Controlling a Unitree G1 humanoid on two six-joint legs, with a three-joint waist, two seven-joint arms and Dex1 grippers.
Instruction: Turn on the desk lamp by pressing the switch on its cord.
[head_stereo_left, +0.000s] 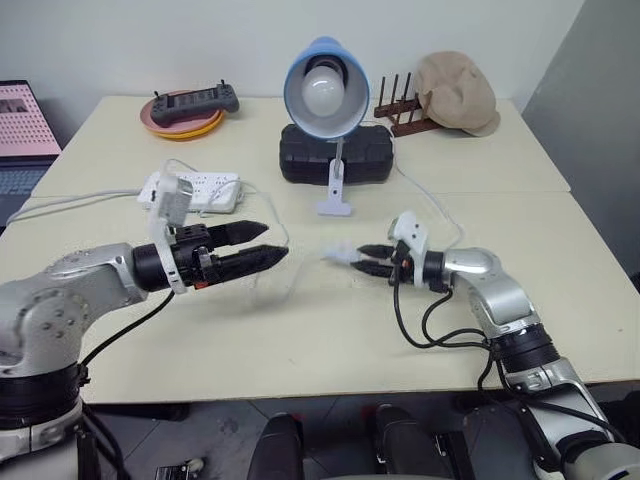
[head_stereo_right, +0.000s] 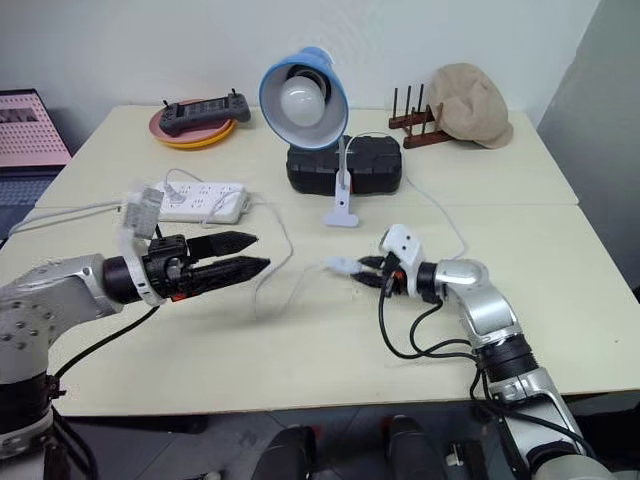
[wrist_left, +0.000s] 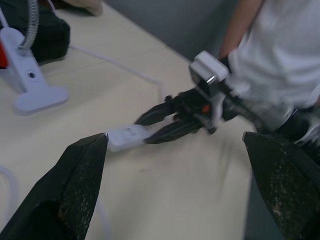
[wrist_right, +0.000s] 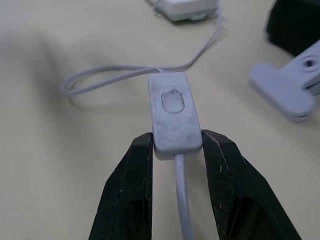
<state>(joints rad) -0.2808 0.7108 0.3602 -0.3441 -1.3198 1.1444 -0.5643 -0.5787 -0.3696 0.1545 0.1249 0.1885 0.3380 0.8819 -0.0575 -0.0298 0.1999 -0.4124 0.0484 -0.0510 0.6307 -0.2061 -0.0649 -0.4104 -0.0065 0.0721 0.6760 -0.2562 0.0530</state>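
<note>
Your right gripper (wrist_right: 172, 150) is clamped on the switch (wrist_right: 173, 116), a small white oblong of smooth plastic with rounded corners and an oval rocker set in its top face; the two black, finely grained fingers (wrist_right: 131, 185) press its long sides near one end. The switch is held just above the pale matte table (head_stereo_left: 300, 350), in front of the desk lamp's flat white foot (head_stereo_left: 333, 207). The thin white cord (wrist_right: 125, 72) leaves both ends of the switch, one run passing back between the fingers, the other curling in a loose loop across the table. Your left gripper (head_stereo_left: 262, 244) hangs above the table with its tapered black fingers parted and nothing between them, pointing toward the switch but well apart from it. The desk lamp (head_stereo_left: 325, 90) stands behind, with a round light-blue bowl shade, a large white globe bulb and a slender stem. Behind the foot is a ribbed black case (head_stereo_left: 335, 153); to its left lies a wide white power strip (head_stereo_left: 196, 190).
</note>
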